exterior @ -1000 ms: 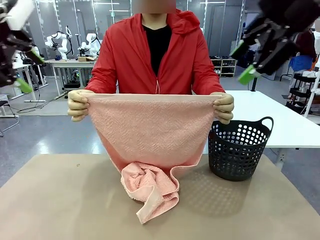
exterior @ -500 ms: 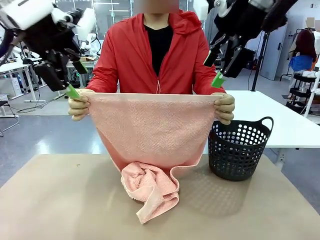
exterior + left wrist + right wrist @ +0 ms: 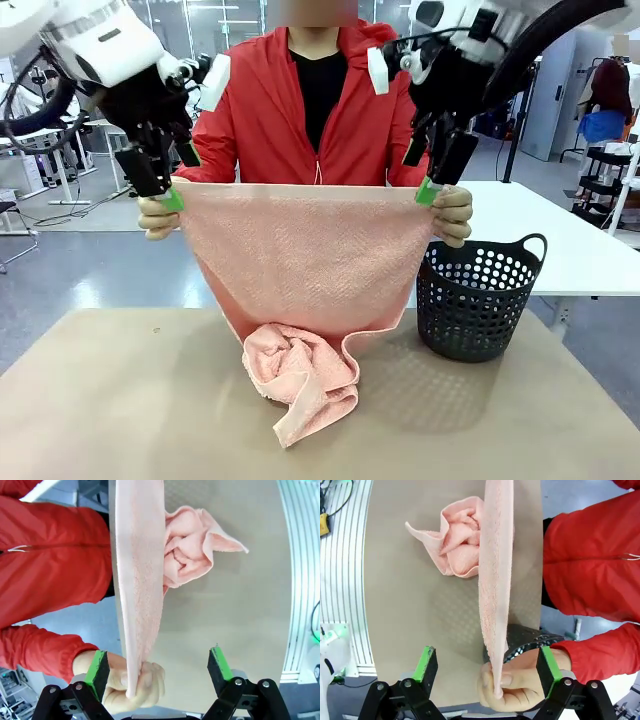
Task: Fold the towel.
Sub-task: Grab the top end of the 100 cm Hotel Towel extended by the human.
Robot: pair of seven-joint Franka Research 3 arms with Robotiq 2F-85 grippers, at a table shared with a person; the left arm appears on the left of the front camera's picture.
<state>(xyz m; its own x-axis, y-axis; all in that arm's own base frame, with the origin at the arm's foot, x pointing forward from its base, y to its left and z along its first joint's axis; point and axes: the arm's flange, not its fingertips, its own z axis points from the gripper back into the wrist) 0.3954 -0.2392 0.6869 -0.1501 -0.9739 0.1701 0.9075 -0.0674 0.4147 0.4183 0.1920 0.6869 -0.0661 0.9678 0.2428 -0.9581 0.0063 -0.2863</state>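
Front view: person in red jacket [image 3: 250, 110] stands at far side of table [image 3: 100, 400]. Black perforated basket [image 3: 478, 300] sits on table at robot's R, just beside towel [image 3: 305, 260]. Person's hands [image 3: 158, 215] pinch towel's top corners. L gripper [image 3: 178, 180] and R gripper [image 3: 420, 172] are both spread wide, nothing held. Wrist views: each gripper straddles one towel corner, w/ person's fist between the pads. Towel: salmon-pink terry, upper part held up flat over far table edge, lower end bunched in crumpled heap on table, one corner pointing toward robot.
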